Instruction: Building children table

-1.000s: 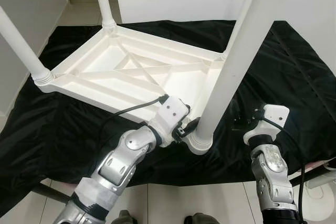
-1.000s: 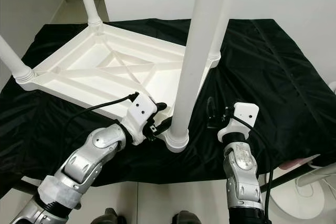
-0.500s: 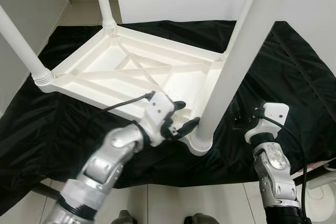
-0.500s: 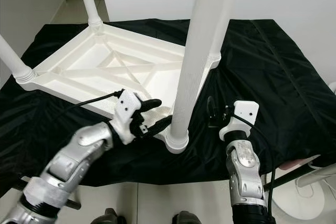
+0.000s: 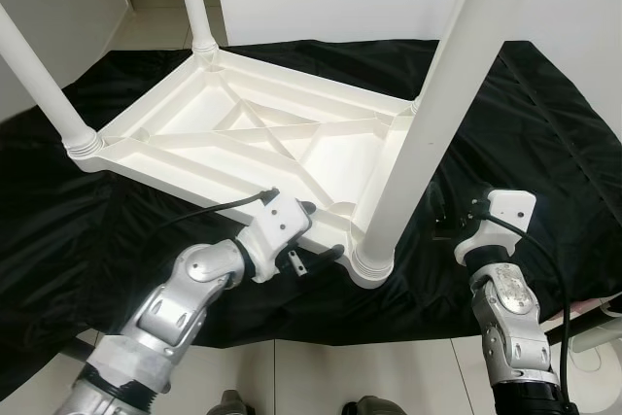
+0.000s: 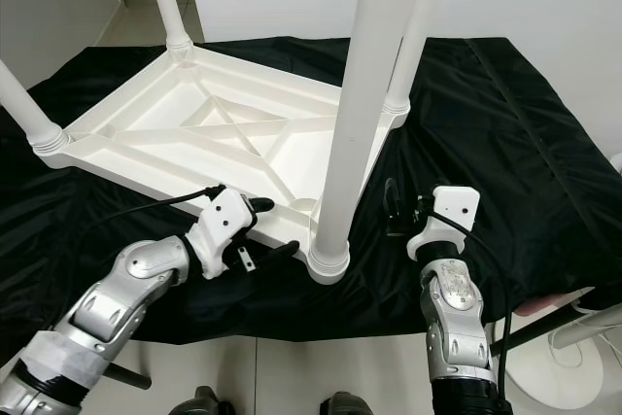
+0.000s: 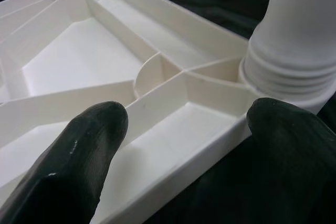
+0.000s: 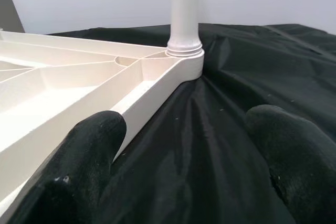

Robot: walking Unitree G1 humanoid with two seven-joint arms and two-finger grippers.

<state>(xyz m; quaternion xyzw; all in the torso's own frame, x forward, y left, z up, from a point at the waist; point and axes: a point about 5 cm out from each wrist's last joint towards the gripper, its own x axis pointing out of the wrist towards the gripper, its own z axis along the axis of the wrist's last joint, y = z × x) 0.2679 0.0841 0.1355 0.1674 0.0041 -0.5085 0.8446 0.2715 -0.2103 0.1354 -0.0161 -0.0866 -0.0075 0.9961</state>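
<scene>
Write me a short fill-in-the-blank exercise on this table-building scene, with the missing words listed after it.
1. The white table lies upside down on a ____ cloth.
2. The number of legs standing up from the table is ____.
3. The left gripper is at the table's near edge beside the nearest leg, its fingers ____.
4. The right gripper hovers over the cloth, holding ____.

Missing words: black; four; open; nothing

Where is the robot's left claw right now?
The left gripper sits low in the head views, open at the upturned white table's near rim, just left of the nearest leg.
</scene>
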